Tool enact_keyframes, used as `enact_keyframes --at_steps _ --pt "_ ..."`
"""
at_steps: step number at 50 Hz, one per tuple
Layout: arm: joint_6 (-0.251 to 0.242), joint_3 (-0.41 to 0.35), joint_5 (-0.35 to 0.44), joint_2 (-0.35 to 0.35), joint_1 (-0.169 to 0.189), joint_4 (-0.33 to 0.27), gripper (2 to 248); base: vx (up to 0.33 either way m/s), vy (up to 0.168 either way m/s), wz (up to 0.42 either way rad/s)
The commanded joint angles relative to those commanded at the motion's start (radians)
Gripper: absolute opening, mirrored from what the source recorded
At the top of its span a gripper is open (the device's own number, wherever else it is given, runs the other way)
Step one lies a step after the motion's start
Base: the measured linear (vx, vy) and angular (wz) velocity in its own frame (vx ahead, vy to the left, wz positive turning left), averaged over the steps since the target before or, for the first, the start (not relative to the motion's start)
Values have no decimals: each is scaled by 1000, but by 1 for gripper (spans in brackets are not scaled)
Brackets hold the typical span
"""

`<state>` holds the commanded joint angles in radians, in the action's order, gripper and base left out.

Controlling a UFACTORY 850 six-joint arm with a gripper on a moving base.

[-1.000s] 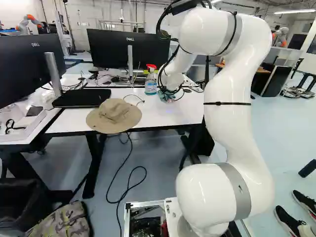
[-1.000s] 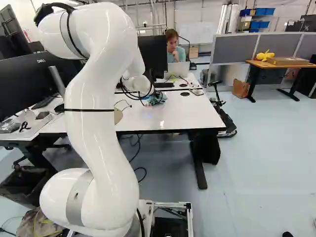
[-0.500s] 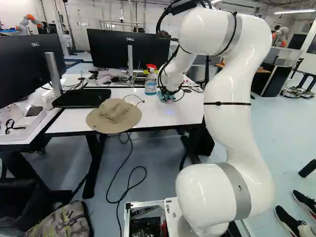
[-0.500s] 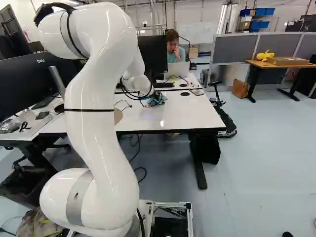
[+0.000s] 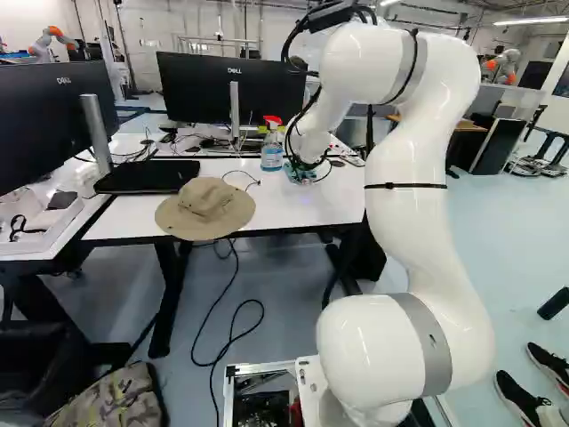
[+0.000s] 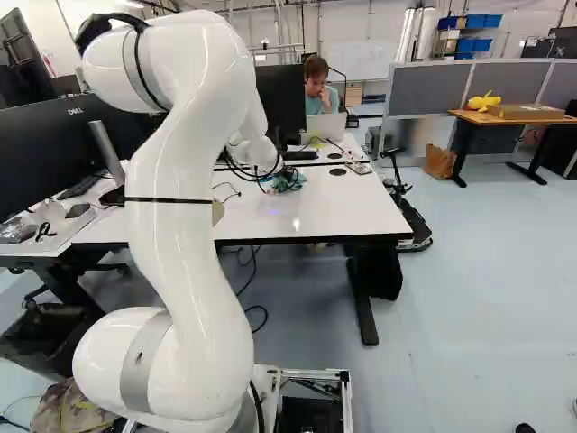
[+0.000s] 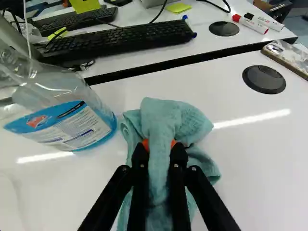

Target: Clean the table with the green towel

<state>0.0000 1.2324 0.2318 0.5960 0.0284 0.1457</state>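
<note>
White arm's top (image 5: 378,60) shifted a little, fingers (image 5: 307,165) pinching blue-green towel (image 7: 183,115) near table's (image 5: 293,210) far edge, spray bottle (image 7: 72,118) beside it

You can read "DELL" on the back of the lefthand monitor (image 5: 31,129) in the L base view — legible in the R one too — and on the monitor behind the tabletop (image 5: 191,93). Spray btl (image 7: 102,103) label (image 7: 57,126) print's too small to read, FYI.

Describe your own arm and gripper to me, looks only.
My arm is glossy white and rounded, with grey bands, thin black straps and black cables along its upper part. The gripper is black, with two slim fingers and orange pads.
</note>
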Motion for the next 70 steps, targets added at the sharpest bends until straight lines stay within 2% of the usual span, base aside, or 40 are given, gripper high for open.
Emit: enact_keyframes --at_steps 13,19,49,62,70 --pt "0 75 0 54 -2 0 49 0 0 0" --pt "0 77 0 56 -11 0 49 0 0 0" --pt "0 -77 0 -56 -26 0 49 0 0 0" --pt "0 -137 0 -101 -9 0 49 0 0 0" --pt "0 -138 0 -103 11 0 49 0 0 0"
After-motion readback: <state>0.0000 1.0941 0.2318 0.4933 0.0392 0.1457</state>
